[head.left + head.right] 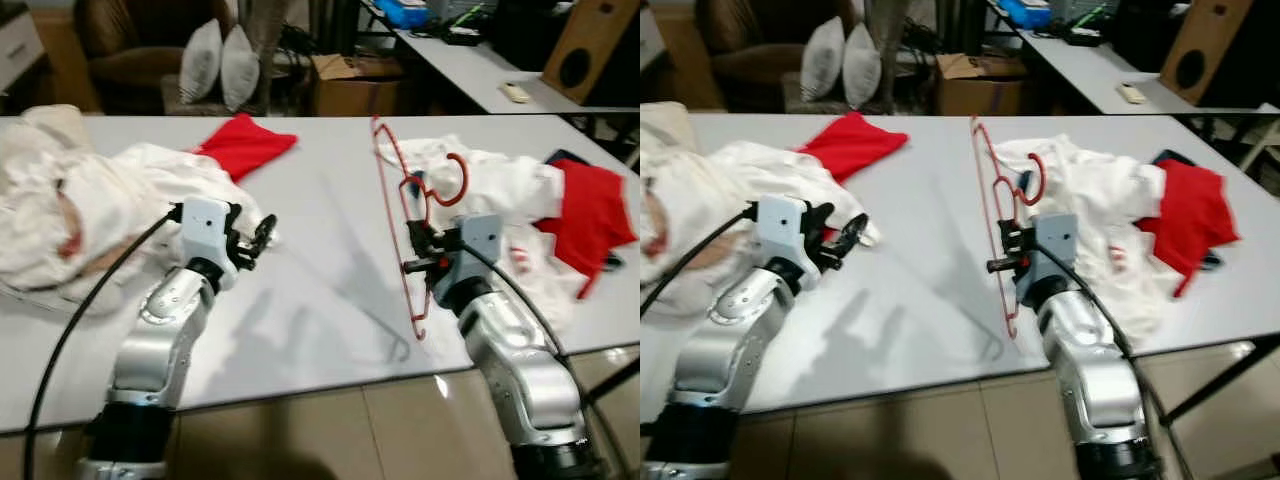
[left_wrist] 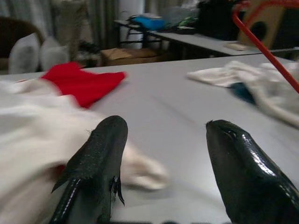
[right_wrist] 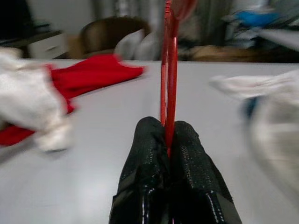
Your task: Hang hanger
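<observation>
**Red hanger held edge-on above a cluttered table**

A thin red wire hanger point(image 1: 392, 200) stands on edge over the right half of the grey table point(image 1: 320, 260), pinched on one sloping shoulder between the closed black fingers of the right gripper point(image 1: 412, 262). Its hook point(image 1: 455, 182) curls toward the heap of white clothing point(image 1: 500, 190) near the table's right edge, where a red garment point(image 1: 590, 220) also lies. The hanger's lower corner point(image 1: 418, 330) hangs near the front edge, just above the surface.

The left gripper point(image 2: 163, 154) hovers with its fingers spread and empty near the front left of the table, close to a second pile of white clothing point(image 1: 90, 200); a red cloth point(image 1: 245, 140) lies toward the far edge.

The grip looks slim: a narrow wire caught between two fingers could twist or slip out if the arm swings quickly. The hook sits close to the white fabric and could snag it, dragging clothes along. No rail or rod can be made out, so reaching one may mean carrying the hanger some way, prolonging that risk.
</observation>
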Available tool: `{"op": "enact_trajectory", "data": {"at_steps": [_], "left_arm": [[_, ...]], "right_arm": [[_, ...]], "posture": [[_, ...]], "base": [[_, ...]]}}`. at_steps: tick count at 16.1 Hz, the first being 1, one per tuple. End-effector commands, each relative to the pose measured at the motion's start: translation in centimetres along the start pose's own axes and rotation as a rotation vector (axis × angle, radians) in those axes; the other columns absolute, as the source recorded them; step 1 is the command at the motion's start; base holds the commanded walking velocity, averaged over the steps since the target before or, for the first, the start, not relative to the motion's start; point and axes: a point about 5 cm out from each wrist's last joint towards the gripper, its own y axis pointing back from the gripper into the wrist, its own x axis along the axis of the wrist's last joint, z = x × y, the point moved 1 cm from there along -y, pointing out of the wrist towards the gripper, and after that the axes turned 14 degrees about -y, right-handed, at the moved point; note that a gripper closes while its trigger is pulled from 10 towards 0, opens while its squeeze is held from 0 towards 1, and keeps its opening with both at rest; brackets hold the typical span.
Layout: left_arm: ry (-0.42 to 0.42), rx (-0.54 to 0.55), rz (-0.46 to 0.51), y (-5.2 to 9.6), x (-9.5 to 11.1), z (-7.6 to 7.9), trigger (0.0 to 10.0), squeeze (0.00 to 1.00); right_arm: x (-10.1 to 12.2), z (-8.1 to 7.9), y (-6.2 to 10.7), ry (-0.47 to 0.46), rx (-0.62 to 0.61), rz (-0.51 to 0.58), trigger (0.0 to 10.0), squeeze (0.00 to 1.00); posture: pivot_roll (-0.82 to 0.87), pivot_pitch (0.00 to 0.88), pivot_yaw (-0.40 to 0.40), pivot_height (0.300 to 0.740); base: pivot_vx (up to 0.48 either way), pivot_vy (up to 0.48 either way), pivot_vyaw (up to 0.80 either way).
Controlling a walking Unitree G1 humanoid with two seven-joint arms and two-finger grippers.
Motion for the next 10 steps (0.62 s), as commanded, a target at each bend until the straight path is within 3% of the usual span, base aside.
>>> {"op": "enact_trajectory", "data": {"at_steps": [1,4,7,10], "left_arm": [[0.001,0.010,-0.003,-0.2,-0.1,-0.1,10.0,0.00],[-0.098,-0.032,-0.019,-0.5,-0.4,0.0,10.0,0.00],[-0.144,-0.073,-0.042,-1.5,-0.9,-0.4,10.0,0.00],[-0.226,-0.158,-0.021,-4.0,-0.7,-0.1,10.0,0.00]], "right_arm": [[0.5,0.2,0.1,0.009,-0.002,0.014,10.0,0.00],[0.5,0.1,0.0,0.007,0.001,0.017,10.0,0.00],[0.6,-0.2,-0.3,0.045,0.014,0.025,10.0,0.00],[0.9,0.1,-0.4,0.035,-0.012,0.043,10.0,0.00]], "posture": [[-0.14,0.000,-0.040,0.740],[-0.13,0.000,-0.042,0.740],[-0.13,0.000,-0.035,0.740],[-0.14,0.000,-0.023,0.740]], "base": [[0.000,0.000,0.00],[0.000,0.000,0.00],[0.000,0.000,0.00],[0.000,0.000,0.00]]}}
